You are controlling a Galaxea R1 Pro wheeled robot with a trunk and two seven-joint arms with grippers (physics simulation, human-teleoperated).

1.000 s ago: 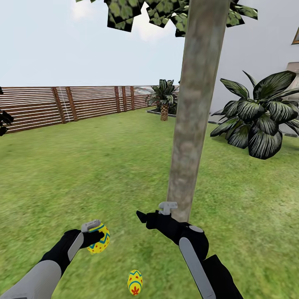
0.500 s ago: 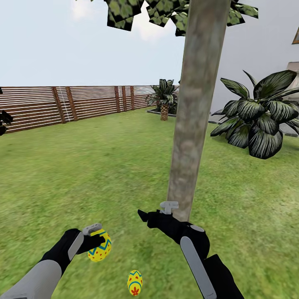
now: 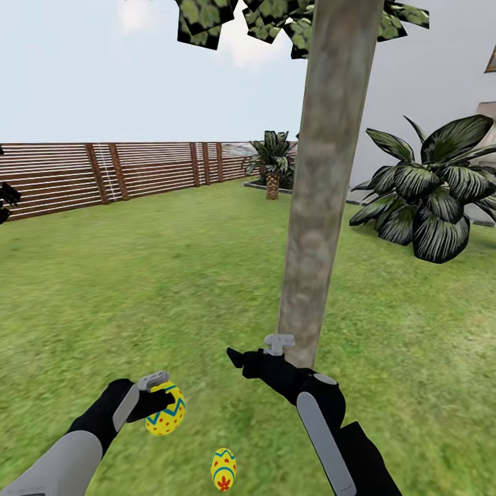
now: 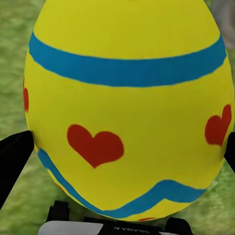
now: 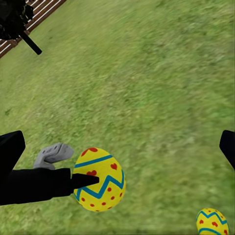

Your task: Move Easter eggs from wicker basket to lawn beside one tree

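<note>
Left gripper [image 3: 160, 398] fingers clamp one egg [image 3: 165, 410] above the lawn [image 3: 172, 289]. Second egg [image 3: 223, 469] lies in front of the tree [image 3: 324, 200]. Right gripper [image 3: 256, 353] fingers spread, tree behind.

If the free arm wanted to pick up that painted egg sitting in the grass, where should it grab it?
Probably around the middle. The egg on the lawn lies on its side, narrow end toward the robot, with bare grass around it. The right gripper, jaws open, could come straight down from above and close on its widest band, where the curved sides are least likely to slip out.
</note>
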